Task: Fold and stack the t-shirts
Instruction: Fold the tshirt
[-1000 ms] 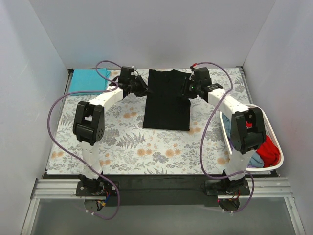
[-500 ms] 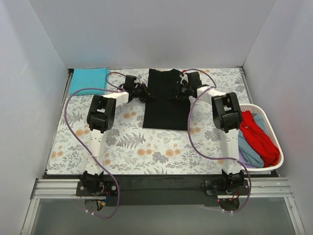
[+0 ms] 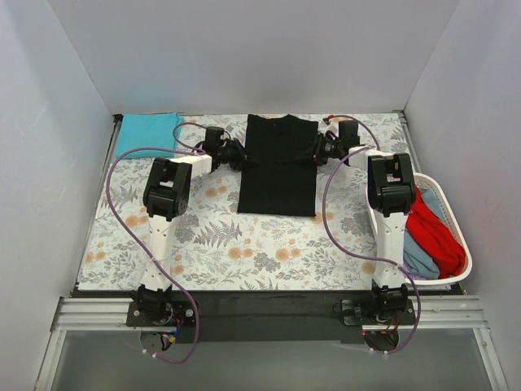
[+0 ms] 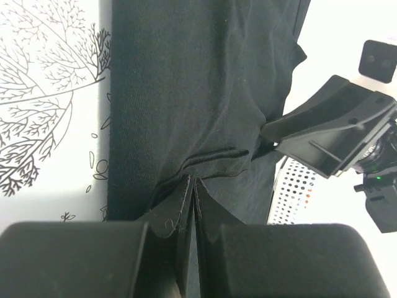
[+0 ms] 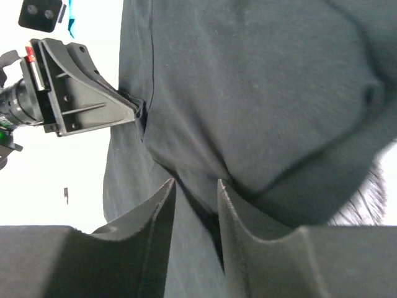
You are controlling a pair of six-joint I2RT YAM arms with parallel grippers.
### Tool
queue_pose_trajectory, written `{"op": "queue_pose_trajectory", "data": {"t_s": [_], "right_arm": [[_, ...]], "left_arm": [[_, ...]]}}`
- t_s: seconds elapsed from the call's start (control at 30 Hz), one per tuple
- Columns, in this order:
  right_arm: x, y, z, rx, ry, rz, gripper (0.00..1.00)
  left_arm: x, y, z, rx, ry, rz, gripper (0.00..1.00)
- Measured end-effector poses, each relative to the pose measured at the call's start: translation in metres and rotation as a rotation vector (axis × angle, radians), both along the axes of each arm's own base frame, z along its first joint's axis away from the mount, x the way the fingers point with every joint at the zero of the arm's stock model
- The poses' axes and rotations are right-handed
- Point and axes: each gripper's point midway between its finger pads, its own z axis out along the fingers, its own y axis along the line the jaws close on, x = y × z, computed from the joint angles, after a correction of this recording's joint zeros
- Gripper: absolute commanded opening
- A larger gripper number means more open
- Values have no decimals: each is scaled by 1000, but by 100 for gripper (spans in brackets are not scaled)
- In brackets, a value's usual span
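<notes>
Currently my left gripper [image 4: 193, 186] pinches a fold at the left edge of the black t-shirt [image 3: 281, 175]. My right gripper [image 5: 195, 192] sits at its right edge, fingers apart, cloth in the gap. The teal t-shirt [image 3: 146, 133] lies well left of it.

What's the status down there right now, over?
Left hand shut on left edge of large black cloth t-shirt. Right hand part-open at its right edge, grip unclear. Nothing lying on the shirt.
</notes>
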Motion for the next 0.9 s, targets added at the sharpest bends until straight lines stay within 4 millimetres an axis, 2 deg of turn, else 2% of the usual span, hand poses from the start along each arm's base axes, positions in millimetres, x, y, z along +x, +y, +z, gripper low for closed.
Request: {"op": "queue_pose_trajectory", "data": {"t_s": [0.07,0.17,0.37,0.4,0.47,0.53,0.67,0.8,0.87,0.9], "right_arm": [[1,-5,8,1,-11,-7,43],[3,-11,35,-3,-59,-28,44],[-15,-19,114,-3,-202,-61,43],[-19,-19,123,1,-222,-60,43],[-25,-20,128,3,-243,-60,43],[-34,-20,115,-2,-219,-56,43],[-52,-24,58,-33,-89,-62,39],[-54,-33,6,-58,28,-86,39],[-56,-37,-9,-48,74,-92,38],[-55,-38,-9,-38,80,-97,39]], "left_arm": [[0,0,1,-3,-3,-4,5],[0,-1,2,-8,-10,-12,9],[-1,-2,5,-13,-24,-27,12],[0,-2,6,-13,-24,-28,12],[1,-2,7,-12,-25,-28,12],[1,-1,7,-11,-24,-26,12],[2,0,8,-12,-22,-23,12],[2,0,8,-13,-21,-22,12],[2,0,8,-14,-22,-23,13],[2,0,8,-14,-23,-23,14]]}}
